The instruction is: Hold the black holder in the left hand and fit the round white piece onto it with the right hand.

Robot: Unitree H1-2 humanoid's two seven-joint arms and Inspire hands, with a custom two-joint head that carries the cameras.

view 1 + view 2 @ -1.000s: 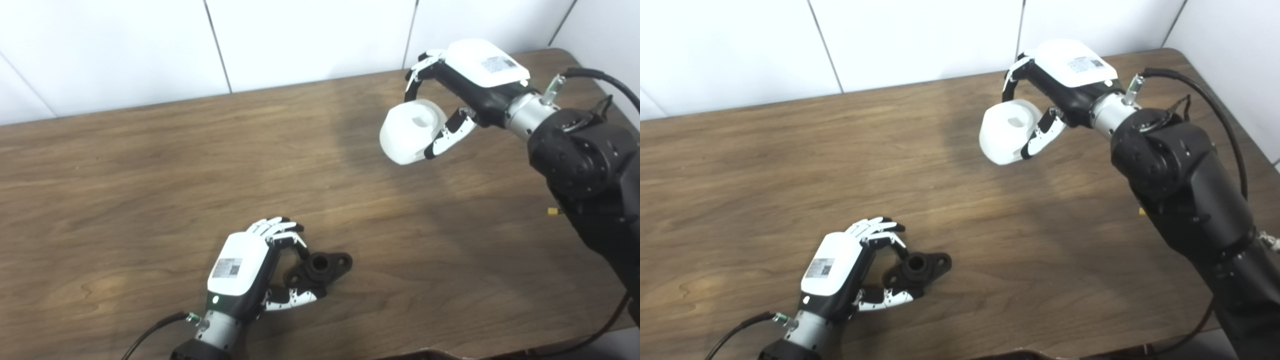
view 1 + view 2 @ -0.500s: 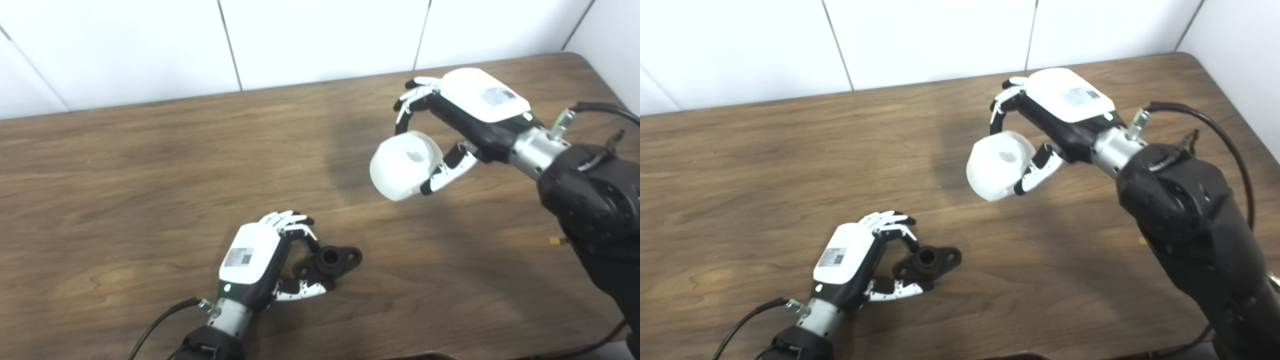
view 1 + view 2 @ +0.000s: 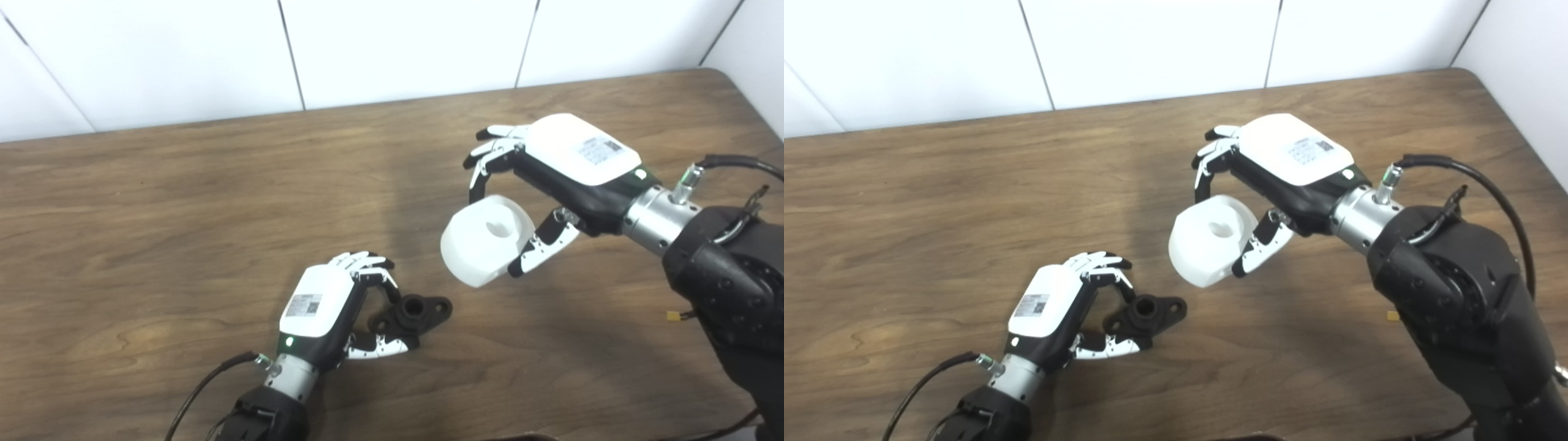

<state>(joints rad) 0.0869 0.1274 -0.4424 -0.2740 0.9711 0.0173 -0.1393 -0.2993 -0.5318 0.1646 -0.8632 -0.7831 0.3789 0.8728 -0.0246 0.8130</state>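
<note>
The black holder, a flanged piece with a raised round collar and a hole, lies flat on the wooden table. My left hand is shut on the holder's left end, thumb below and fingers above. The round white piece, a thick disc with a small central recess, hangs in the air up and to the right of the holder. My right hand is shut on the round white piece, fingers over its far rim and thumb at its right side. A gap separates the white piece from the holder.
White wall panels stand behind the table's far edge. The right arm's dark forearm and its cable cross the table's right side. A thin cable trails from the left wrist. A small yellow bit lies near the right arm.
The right hand has carried the white piece down and to the left, closer to the holder. The camera has shifted, so the whole picture has moved. The left hand keeps its hold.
</note>
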